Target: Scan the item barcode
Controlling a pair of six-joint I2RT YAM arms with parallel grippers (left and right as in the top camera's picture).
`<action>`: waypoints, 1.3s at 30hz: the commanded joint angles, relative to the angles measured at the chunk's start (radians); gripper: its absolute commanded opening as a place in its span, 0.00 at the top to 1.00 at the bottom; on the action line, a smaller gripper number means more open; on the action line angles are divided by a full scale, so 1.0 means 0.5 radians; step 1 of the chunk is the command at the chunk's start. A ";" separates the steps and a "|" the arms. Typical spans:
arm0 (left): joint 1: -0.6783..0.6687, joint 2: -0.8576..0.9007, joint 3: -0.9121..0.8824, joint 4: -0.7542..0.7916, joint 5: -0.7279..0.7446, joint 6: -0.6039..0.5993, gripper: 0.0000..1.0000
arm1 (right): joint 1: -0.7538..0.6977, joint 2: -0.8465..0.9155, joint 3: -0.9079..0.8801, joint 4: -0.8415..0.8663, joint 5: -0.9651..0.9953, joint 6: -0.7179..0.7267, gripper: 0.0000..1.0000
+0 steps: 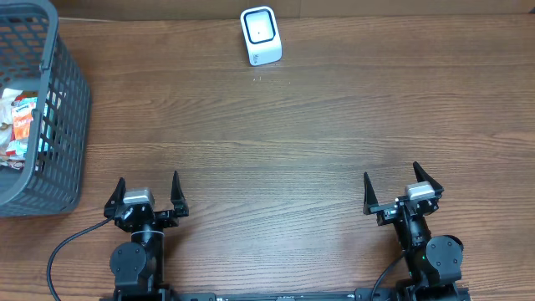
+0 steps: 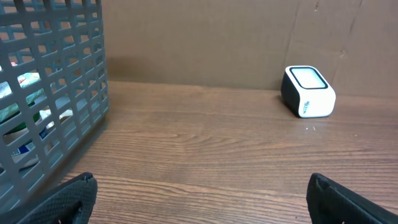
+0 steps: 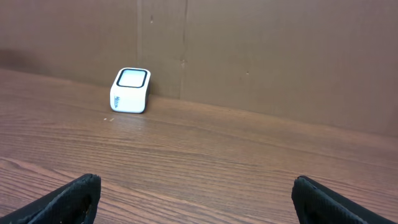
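Note:
A white barcode scanner (image 1: 260,35) with a dark-framed window stands at the back of the wooden table; it also shows in the left wrist view (image 2: 308,92) and the right wrist view (image 3: 130,91). Packaged items (image 1: 18,125) lie inside a grey plastic basket (image 1: 63,125) at the far left; their barcodes do not show. My left gripper (image 1: 147,194) rests open near the front edge, just right of the basket, with nothing between its fingers. My right gripper (image 1: 401,189) sits open at the front right, also holding nothing.
The basket wall (image 2: 56,93) fills the left of the left wrist view, with packets visible through its mesh. A brown cardboard wall (image 3: 249,56) closes off the back of the table behind the scanner.

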State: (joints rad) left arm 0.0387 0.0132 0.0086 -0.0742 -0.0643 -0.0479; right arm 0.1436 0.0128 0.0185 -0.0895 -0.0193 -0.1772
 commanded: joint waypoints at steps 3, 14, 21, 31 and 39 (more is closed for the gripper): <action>-0.011 -0.018 -0.008 0.014 -0.009 0.033 0.00 | -0.011 -0.020 -0.021 0.011 -0.002 -0.007 0.00; -0.011 -0.018 -0.008 0.168 0.003 0.037 0.00 | -0.011 -0.020 -0.021 0.011 -0.002 -0.007 0.00; -0.012 -0.018 -0.002 0.599 0.150 0.037 0.01 | -0.011 -0.020 -0.021 0.011 -0.002 -0.007 0.00; -0.011 -0.018 0.226 0.905 0.204 0.079 0.00 | -0.011 -0.020 -0.021 0.011 -0.002 -0.007 0.00; -0.011 -0.017 0.710 0.854 0.195 0.391 0.00 | -0.011 -0.020 -0.021 0.011 -0.002 -0.007 0.00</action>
State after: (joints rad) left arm 0.0387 0.0132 0.2600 0.3634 0.0269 0.0563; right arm 0.1436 0.0128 0.0185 -0.0902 -0.0193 -0.1799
